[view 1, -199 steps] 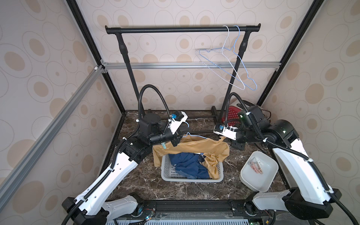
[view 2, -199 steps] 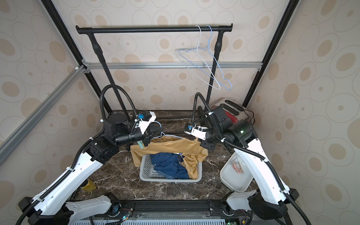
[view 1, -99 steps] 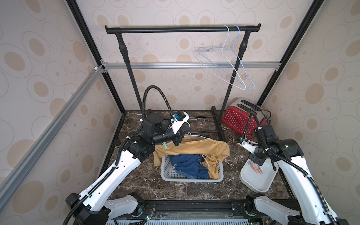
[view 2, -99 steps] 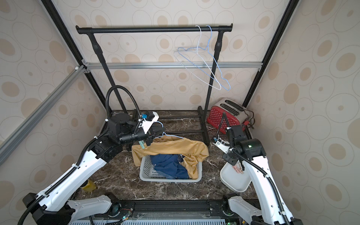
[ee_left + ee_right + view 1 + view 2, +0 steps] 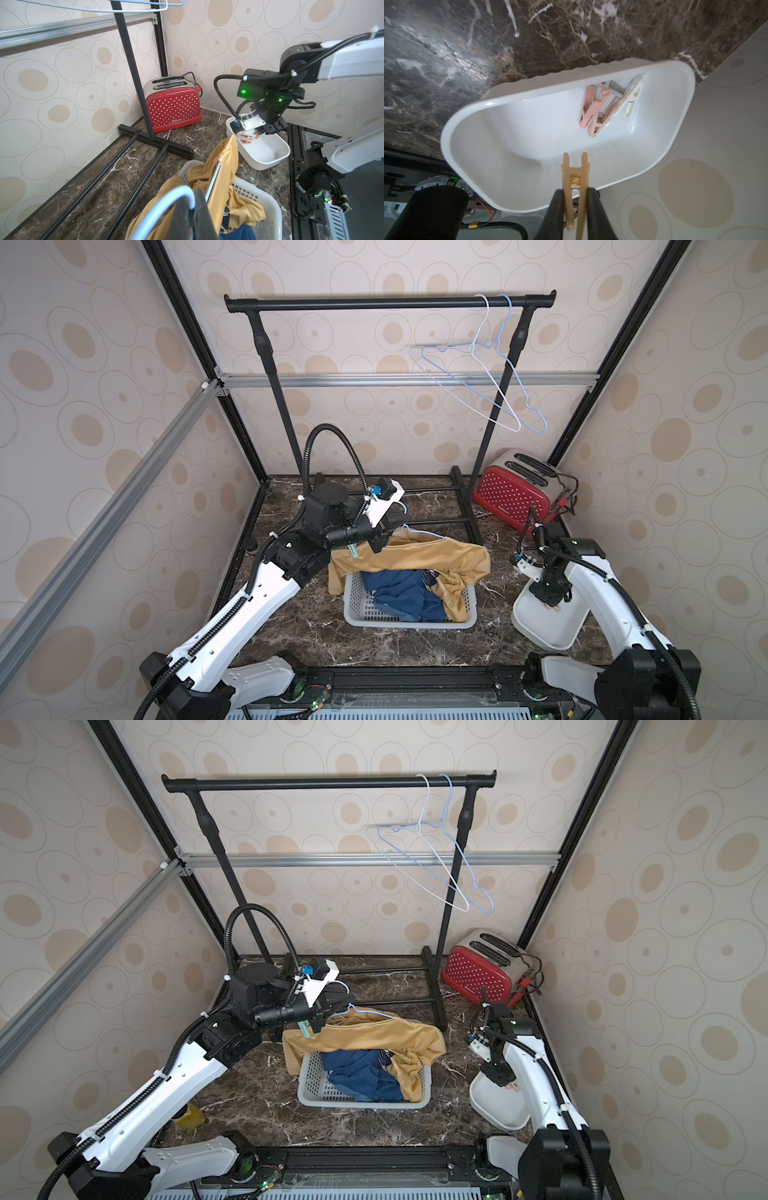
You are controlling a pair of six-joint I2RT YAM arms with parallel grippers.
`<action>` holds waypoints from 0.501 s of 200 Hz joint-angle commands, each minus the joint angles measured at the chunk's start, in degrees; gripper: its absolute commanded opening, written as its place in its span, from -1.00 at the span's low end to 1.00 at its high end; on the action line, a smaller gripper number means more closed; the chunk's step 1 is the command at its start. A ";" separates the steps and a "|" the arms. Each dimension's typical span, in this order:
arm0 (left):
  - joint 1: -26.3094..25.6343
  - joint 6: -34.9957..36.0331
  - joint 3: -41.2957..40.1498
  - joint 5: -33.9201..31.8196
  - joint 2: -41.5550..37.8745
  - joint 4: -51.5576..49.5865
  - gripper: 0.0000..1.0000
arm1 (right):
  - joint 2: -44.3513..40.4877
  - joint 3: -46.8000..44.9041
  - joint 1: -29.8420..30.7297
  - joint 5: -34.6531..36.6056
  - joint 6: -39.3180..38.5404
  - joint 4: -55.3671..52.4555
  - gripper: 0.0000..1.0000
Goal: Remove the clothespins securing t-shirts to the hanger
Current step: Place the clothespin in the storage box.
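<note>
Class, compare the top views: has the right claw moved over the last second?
Yes. The right claw swung away from the basket and now hangs over the white tub, shut on a tan clothespin.

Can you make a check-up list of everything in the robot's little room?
Surface: dark marble tabletop.
Job's things: mustard t-shirt on a blue hanger over the grey basket, blue t-shirt inside; teal clothespin on the mustard shirt's edge; several clothespins in the white bin.
Clutter: red toaster at the back.
Grippers: left tool shut on the blue hanger; right tool shut on a tan clothespin above the bin.
Cables: black hoses on both arms; toaster cord beside the toaster.
Surroundings: black rail with two empty wire hangers; spotted walls.
</note>
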 commanded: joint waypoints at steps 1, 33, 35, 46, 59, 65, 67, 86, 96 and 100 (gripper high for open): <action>-0.20 -0.53 1.02 1.52 -0.46 2.83 -1.00 | 1.84 -1.93 -1.36 1.75 0.07 1.80 -0.62; -0.22 -1.09 0.78 1.57 0.13 3.41 -1.00 | 3.82 -4.62 -3.19 0.70 0.09 3.36 -0.59; -0.19 -1.20 0.89 1.59 0.19 3.43 -1.00 | 3.91 -4.78 -3.25 0.69 0.08 3.41 -0.58; -0.22 -1.32 0.89 1.68 0.36 3.42 -1.00 | 4.28 -5.63 -3.46 0.73 0.12 4.07 -0.57; -0.19 -1.39 0.92 1.63 0.28 3.55 -1.00 | 4.69 -6.15 -3.61 -0.01 0.33 4.73 -0.51; -0.18 -1.50 0.94 1.60 0.32 3.60 -1.00 | 4.79 -6.41 -3.56 -0.23 0.39 5.09 -0.47; -0.22 -1.50 0.86 1.55 0.29 3.57 -1.00 | 4.81 -6.48 -3.56 -0.29 0.36 5.20 -0.46; -0.18 -1.67 0.92 1.47 0.44 3.60 -1.00 | 4.99 -7.22 -3.56 -0.53 0.17 5.82 -0.39; -0.18 -1.80 0.91 1.45 0.56 3.56 -1.00 | 5.08 -7.57 -3.56 -0.59 0.08 6.18 -0.34; -0.18 -1.85 0.85 1.46 0.54 3.55 -1.00 | 5.08 -7.79 -3.56 -0.72 0.04 6.23 -0.33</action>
